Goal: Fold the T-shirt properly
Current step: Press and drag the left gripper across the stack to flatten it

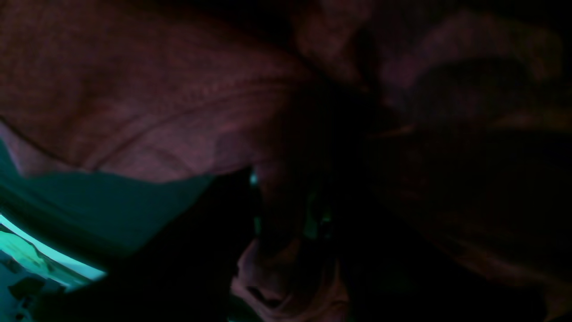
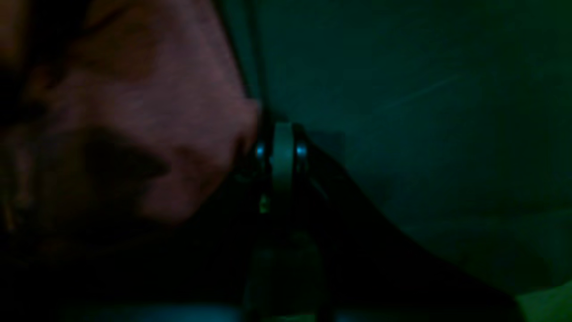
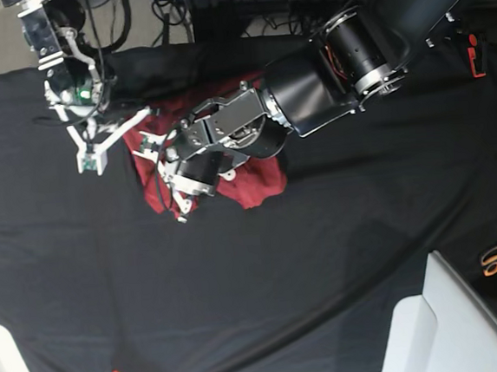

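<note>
Fingers (image 1: pixel 286 241) of the left gripper (image 3: pixel 172 193) are nearly shut, pinched on a fold of the T-shirt (image 3: pixel 252 181); the right gripper (image 3: pixel 89 156) is fully closed beside the cloth's edge, and whether it holds any I cannot tell. The T-shirt is a crumpled brick-red heap of thin soft knit, creased and bunched, its long axis unclear. It lies on the black-draped table (image 3: pixel 325 266), just left of centre.
</note>
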`<control>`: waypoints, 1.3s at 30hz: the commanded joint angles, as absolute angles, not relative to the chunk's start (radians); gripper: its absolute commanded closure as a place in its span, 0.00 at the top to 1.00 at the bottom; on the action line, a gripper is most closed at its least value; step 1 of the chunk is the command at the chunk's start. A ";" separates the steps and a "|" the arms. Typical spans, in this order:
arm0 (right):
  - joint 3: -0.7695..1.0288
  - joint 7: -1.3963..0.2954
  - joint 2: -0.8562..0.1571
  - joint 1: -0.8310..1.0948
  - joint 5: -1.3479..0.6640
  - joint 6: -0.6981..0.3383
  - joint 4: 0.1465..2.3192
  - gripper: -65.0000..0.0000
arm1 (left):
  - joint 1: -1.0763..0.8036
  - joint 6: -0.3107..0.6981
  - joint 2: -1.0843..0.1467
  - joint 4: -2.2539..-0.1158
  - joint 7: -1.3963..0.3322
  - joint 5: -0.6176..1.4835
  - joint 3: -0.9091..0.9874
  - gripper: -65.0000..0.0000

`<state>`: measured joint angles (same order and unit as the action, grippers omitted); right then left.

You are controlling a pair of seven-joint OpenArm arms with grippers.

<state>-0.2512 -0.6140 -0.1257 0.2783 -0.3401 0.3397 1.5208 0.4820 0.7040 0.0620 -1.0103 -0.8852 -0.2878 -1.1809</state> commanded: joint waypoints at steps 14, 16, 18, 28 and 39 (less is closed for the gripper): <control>-0.255 -0.636 -0.122 0.346 -0.363 0.328 1.603 0.00 | 0.487 0.698 0.091 -1.055 -0.848 -0.265 -1.190 0.00; -0.252 -0.636 -0.122 0.346 -0.361 0.328 1.603 0.00 | 0.487 0.698 0.090 -1.053 -0.848 -0.268 -1.187 0.00; -0.248 -0.636 -0.124 0.346 -0.361 0.328 1.603 0.00 | 0.487 0.698 0.087 -1.053 -0.848 -0.269 -1.185 0.00; -0.246 -0.636 -0.127 0.348 -0.360 0.328 1.603 0.00 | 0.493 0.698 0.087 -1.059 -0.854 -0.262 -1.187 0.00; -0.246 -0.636 -0.130 0.348 -0.358 0.328 1.603 0.00 | 0.510 0.698 0.085 -1.063 -0.857 -0.272 -1.182 0.27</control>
